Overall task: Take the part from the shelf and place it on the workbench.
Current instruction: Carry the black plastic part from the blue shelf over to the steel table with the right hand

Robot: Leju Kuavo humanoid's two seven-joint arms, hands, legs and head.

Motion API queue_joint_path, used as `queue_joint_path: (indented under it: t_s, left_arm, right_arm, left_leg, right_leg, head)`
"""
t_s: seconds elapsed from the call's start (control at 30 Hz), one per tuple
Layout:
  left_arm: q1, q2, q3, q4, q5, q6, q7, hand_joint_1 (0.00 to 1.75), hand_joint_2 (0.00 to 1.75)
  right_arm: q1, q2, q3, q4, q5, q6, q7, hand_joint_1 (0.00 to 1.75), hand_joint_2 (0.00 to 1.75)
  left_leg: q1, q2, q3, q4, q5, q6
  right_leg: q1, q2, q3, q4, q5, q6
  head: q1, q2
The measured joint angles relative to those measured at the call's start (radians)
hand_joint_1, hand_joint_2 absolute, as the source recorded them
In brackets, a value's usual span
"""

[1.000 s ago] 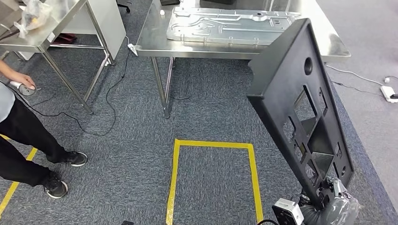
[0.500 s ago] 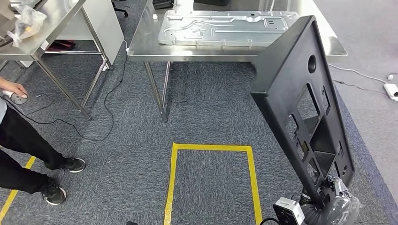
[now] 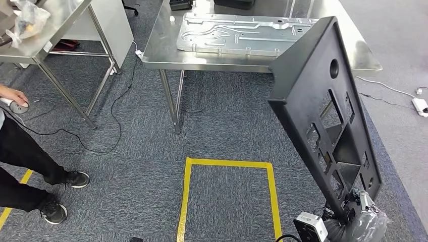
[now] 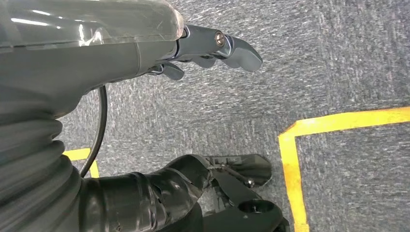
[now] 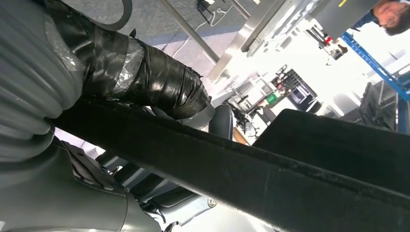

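The part is a large black panel [image 3: 323, 101] with several cut-outs, standing tilted at the right of the head view. My right hand [image 3: 353, 222] grips its lower end near the bottom edge. In the right wrist view the tape-wrapped thumb [image 5: 154, 77] lies over the panel's edge [image 5: 251, 179]. The steel workbench [image 3: 159, 50] stands ahead, with a silver stamped metal plate [image 3: 237, 33] lying on it. The panel's top overlaps the bench's right end in the picture. My left hand [image 4: 121, 53] hangs over the carpet with its fingers [image 4: 227, 46] apart and nothing in them.
A yellow tape rectangle [image 3: 227, 163] marks the carpet in front of me. A second steel table [image 3: 55, 30] stands at the far left. A person in black trousers [image 3: 20, 146] stands at the left edge, with a cable [image 3: 121, 101] on the floor. A white power strip [image 3: 420, 106] lies far right.
The whole picture has shifted a little, so the camera has moved. The panel stays in my right hand at the same tilt. The person's feet have moved slightly left.
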Motion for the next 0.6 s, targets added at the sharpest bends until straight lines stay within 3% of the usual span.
queue_joint_path:
  t_s: [0.07,0.13,0.23,0.3,0.37,0.4,0.43,0.53,0.6]
  left_arm:
    - [-0.001,-0.001,0.000,0.000,0.000,-0.001,-0.001,0.00,1.75]
    - [-0.003,-0.001,0.000,0.000,0.000,-0.001,-0.002,0.00,1.75]
    - [-0.005,0.000,0.000,0.000,0.000,-0.001,-0.002,0.00,1.75]
    - [-0.005,0.000,0.000,0.000,0.000,-0.001,-0.002,0.00,1.75]
    - [-0.004,0.000,0.000,0.000,0.000,-0.002,-0.002,0.00,1.75]
    - [-0.002,0.000,0.000,0.000,0.000,-0.001,-0.002,0.00,1.75]
    - [-0.001,0.000,0.000,0.000,0.000,-0.001,-0.002,0.00,1.75]
    - [0.000,0.000,0.000,0.000,0.000,-0.001,-0.002,0.00,1.75]
    - [-0.002,0.001,0.000,0.000,0.000,-0.001,-0.002,0.00,1.75]
  right_arm:
    - [-0.001,0.000,0.000,0.001,0.000,0.000,0.000,1.75,1.75]
    - [-0.001,0.000,0.000,0.001,0.000,0.000,0.001,1.75,1.75]
    - [-0.001,0.000,0.000,0.002,0.000,0.000,0.001,1.75,1.75]
    - [-0.002,0.000,0.000,0.002,0.000,0.000,0.001,1.75,1.75]
    - [-0.003,0.000,0.000,0.002,0.000,0.000,0.001,1.75,1.75]
    - [-0.003,0.000,0.000,0.002,0.000,0.000,0.001,1.75,1.75]
    - [-0.003,0.000,0.000,0.003,0.000,0.000,0.001,1.75,1.75]
    - [-0.004,0.000,0.000,0.003,0.000,0.000,0.002,1.75,1.75]
    - [-0.005,0.000,0.000,0.004,0.000,0.000,0.002,1.75,1.75]
  left_leg:
    - [-0.003,-0.001,0.009,0.003,-0.014,-0.010]
    - [-0.005,-0.001,0.010,0.001,-0.020,-0.020]
    - [-0.005,0.002,0.011,0.021,-0.041,-0.034]
    - [-0.002,0.002,-0.036,0.118,-0.086,-0.042]
    - [0.001,0.002,-0.116,0.248,-0.125,-0.047]
    - [0.002,0.002,-0.144,0.282,-0.120,-0.048]
    - [0.002,0.002,-0.155,0.279,-0.095,-0.047]
    - [-0.001,0.002,-0.104,0.109,0.029,-0.036]
    - [-0.007,0.002,-0.075,0.038,0.051,-0.027]
  right_leg:
    - [0.005,0.000,0.041,-0.098,0.041,-0.010]
    - [0.010,0.002,0.050,-0.118,0.035,-0.020]
    - [0.003,0.003,0.063,-0.129,0.031,-0.038]
    - [0.001,0.000,0.076,-0.136,0.025,-0.050]
    - [0.002,-0.002,0.086,-0.136,0.015,-0.056]
    - [0.002,-0.002,0.093,-0.136,0.009,-0.056]
    - [0.003,0.000,0.101,-0.135,0.003,-0.055]
    - [0.004,0.002,0.128,-0.136,-0.018,-0.048]
    - [0.005,0.003,0.133,-0.137,-0.029,-0.037]
  head:
    - [0.000,0.000]
    - [-0.001,0.000]
    - [-0.002,0.000]
    - [-0.003,0.000]
    - [-0.004,0.000]
    - [-0.004,0.000]
    - [-0.004,0.000]
    - [-0.004,0.000]
    - [-0.004,0.000]
